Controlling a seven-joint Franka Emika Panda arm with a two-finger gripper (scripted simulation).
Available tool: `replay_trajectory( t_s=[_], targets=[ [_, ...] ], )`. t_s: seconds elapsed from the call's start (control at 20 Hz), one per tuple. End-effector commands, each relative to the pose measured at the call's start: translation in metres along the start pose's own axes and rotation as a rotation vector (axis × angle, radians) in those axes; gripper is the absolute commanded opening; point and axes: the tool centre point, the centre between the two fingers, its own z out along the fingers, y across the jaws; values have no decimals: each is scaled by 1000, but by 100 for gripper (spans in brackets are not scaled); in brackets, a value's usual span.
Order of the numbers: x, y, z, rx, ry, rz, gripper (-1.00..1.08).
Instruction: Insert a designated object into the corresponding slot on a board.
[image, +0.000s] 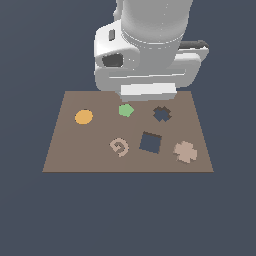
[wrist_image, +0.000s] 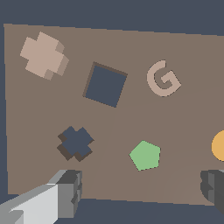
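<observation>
Dark slate-blue emptiness surrounds the flat brown rectangular board (image: 127, 131) in the exterior view, where the white arm hangs over the far edge with its gripper hidden under the wrist housing, while the small beige-tan lobed cross piece (image: 185, 152) lies loose near the corner toward the exterior view's right, well apart from the dark cross-shaped slot (image: 162, 114) and just beside the larger dark square hole (image: 150, 142). From the wrist view the gripper (wrist_image: 142, 192) shows its fingers (wrist_image: 70, 192) spread wide with nothing between them, presumably ready to reach for the cross piece (wrist_image: 43, 55), which sits beyond the slot (wrist_image: 75, 143); a green pentagon (wrist_image: 145, 155), a tan spiral G (wrist_image: 162, 78) and an orange disc (wrist_image: 218, 146) rest on the board (wrist_image: 192, 100).
</observation>
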Motion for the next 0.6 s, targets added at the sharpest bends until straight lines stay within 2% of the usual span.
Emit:
replay_trajectory(
  t_s=[0.0,0.55],
  targets=[
    [0,0,0,0,0,0,100],
    [11,-18,12,2,10,53,100]
  ],
)
